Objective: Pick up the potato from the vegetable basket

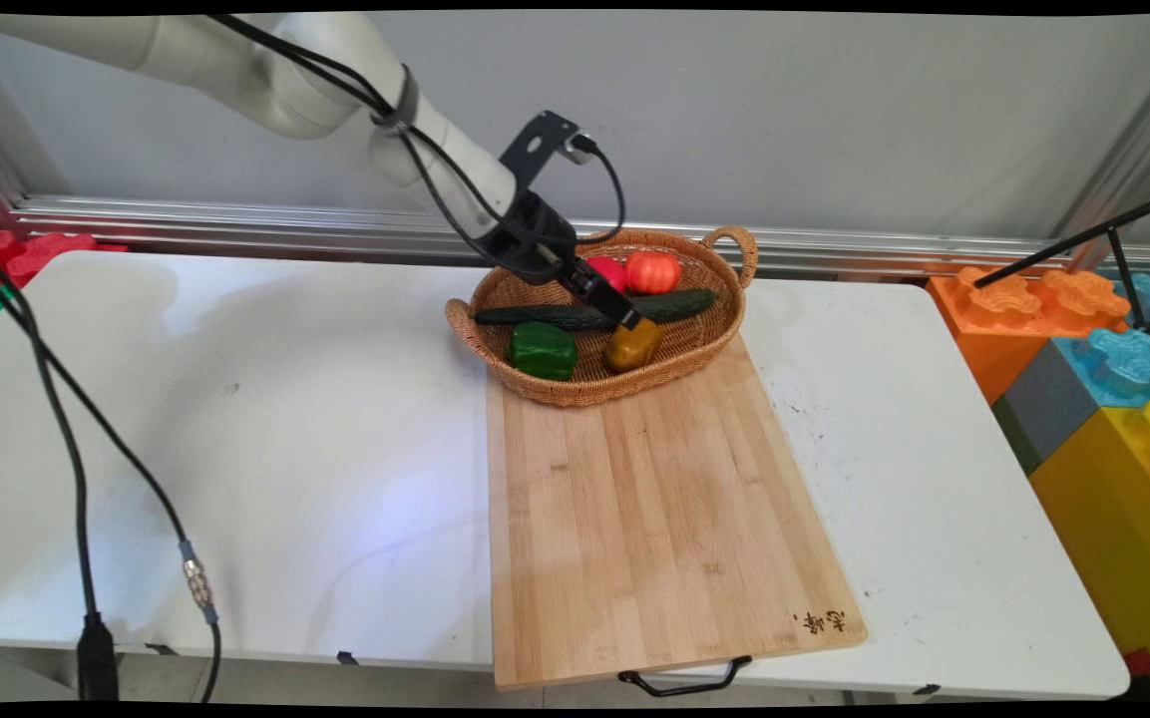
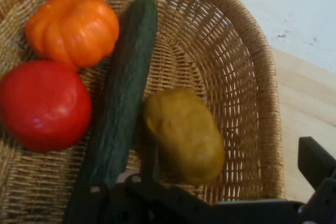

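gripper is above the basket, fingers spread wide over the yellow pepper near its front rim, gripping nothing, cucumber just beside

yellow pepper, lying in basket

A tan woven basket holds a dark green cucumber, a red tomato, a ribbed orange pumpkin, a mustard-yellow pepper and a bright green pepper. It stands on a pale striped wooden board upon the white table.
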Robot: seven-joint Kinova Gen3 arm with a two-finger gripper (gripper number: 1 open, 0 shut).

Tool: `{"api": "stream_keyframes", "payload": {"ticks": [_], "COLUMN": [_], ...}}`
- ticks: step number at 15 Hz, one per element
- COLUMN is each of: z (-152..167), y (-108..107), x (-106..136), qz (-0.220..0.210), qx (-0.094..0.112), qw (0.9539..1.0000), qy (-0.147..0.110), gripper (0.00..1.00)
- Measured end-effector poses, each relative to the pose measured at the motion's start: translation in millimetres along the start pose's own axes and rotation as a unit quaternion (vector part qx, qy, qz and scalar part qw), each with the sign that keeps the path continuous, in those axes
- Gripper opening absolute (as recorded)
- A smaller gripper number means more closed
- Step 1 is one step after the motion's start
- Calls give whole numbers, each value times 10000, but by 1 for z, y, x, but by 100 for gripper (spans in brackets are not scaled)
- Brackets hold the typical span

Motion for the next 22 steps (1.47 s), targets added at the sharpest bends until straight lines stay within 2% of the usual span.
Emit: {"api": "stream_keyframes", "payload": {"ticks": [8,13,22], "z": [33,44,60], "y": [4,4,3], "x": [11,14,17], "qz": [-657,-881,-1367], "qx": [88,142,456], "qw": [9976,9955,9887], "qy": [-211,-303,-412], "gripper": [100,100,100]}}
